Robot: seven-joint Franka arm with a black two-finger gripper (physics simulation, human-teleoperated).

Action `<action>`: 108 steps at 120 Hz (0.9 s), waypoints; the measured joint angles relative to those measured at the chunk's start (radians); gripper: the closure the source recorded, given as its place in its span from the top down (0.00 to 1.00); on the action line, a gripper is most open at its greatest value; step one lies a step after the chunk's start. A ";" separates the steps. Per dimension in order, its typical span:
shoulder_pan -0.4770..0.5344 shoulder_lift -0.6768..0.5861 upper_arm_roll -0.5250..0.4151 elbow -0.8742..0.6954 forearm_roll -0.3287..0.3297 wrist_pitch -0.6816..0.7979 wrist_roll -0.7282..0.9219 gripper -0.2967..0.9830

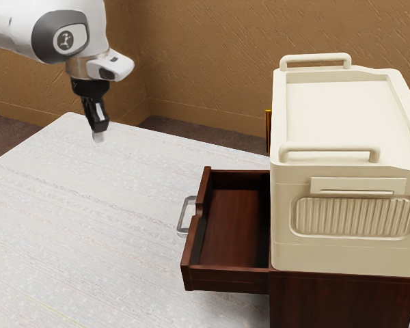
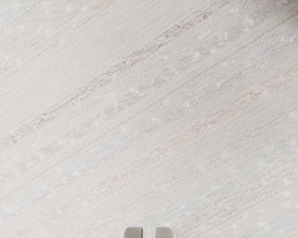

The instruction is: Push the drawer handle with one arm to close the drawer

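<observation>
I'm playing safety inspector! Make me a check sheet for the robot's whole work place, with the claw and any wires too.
Surface: pale, streaky table.
Job's things: brown drawer pulled out from its cabinet; silver handle on its front.
Clutter: big cream case on top of the cabinet; a thin yellow-and-dark thing partly hidden behind the case, too little showing to name.
Claw: above the table, away from the handle; fingers apart, nothing between them.
Cables: nothing seen.
Surroundings: rough brown walls, dark floor.
</observation>
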 joint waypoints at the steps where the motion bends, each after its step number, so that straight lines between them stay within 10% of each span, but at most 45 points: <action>1: -0.002 0.001 -0.001 -0.002 0.000 0.004 0.001 0.17; 108: -0.157 0.055 0.003 -0.430 -0.027 0.667 0.122 0.15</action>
